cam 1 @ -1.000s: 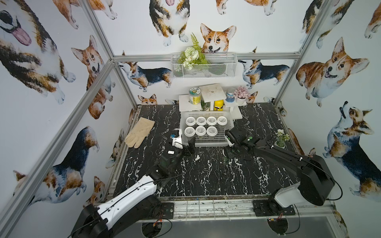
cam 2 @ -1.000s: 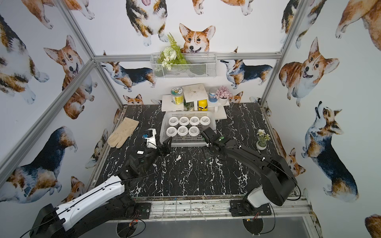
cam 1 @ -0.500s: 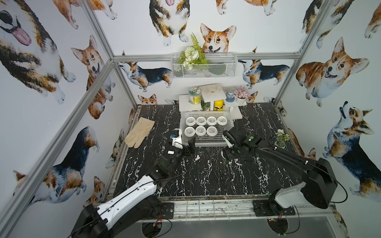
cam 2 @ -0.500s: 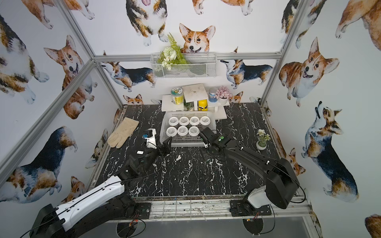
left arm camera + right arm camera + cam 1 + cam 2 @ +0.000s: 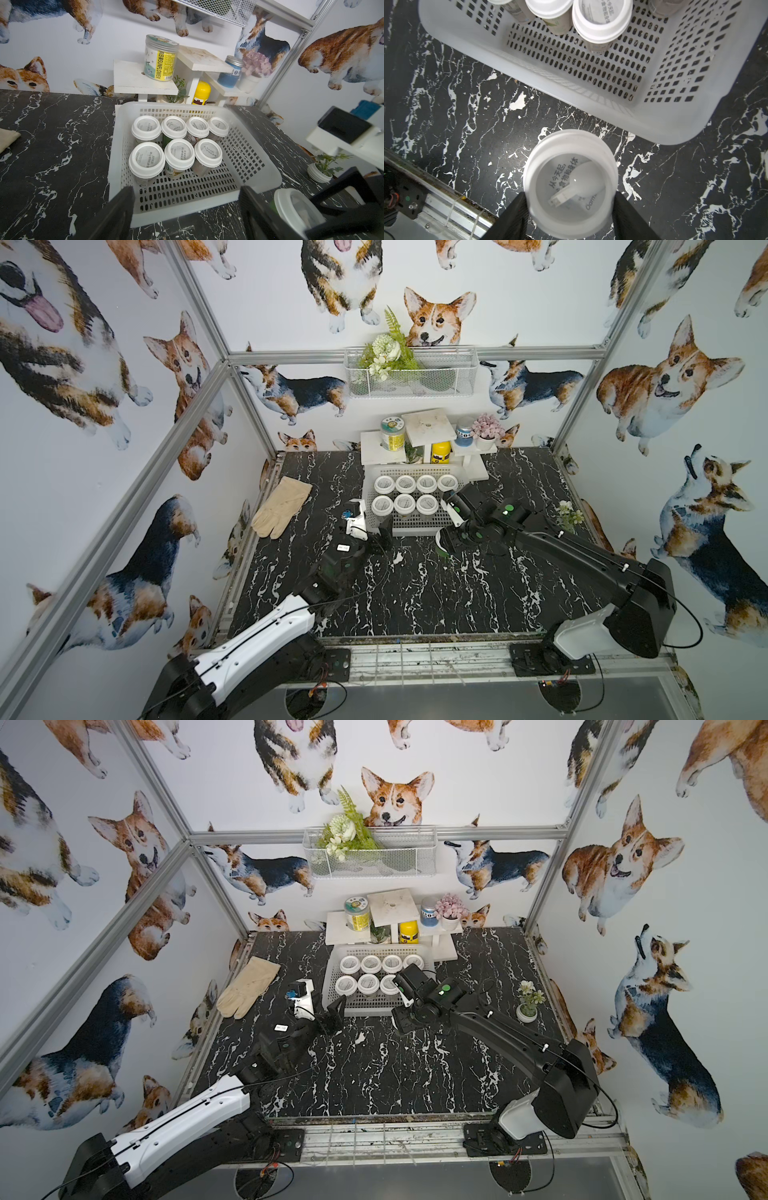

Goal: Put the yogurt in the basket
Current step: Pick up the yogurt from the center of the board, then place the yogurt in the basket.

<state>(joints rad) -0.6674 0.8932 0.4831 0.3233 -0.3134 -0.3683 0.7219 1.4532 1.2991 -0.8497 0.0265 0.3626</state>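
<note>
The right gripper (image 5: 571, 209) is clamping its 2 black fingers (image 5: 512, 218) on opposite sides of 1 yogurt cup (image 5: 570, 182). It is holding the cup lid up over the black marble table (image 5: 467, 124), just outside the near rim of the white lattice basket (image 5: 554, 83) and toward the right end of that rim. The cup's base is clear of the table. Inside the basket, 7 more yogurt cups (image 5: 179, 155) are standing upright in 2 rows, 4 along the far wall and 3 in front of them, and they are sitting toward the left side. The left gripper (image 5: 185, 216) is hanging just before the basket's near left corner with its jaws standing apart and nothing between them. A tan glove (image 5: 282, 506) is lying flat near the table's left edge, well apart from the basket. Behind the basket, a white stepped shelf (image 5: 382, 448) is carrying a green-yellow labelled jar (image 5: 392, 435), with a yellow bottle (image 5: 440, 452) standing under its upper board. A small potted plant (image 5: 527, 1006) is sitting to the right, beyond the right arm.
</note>
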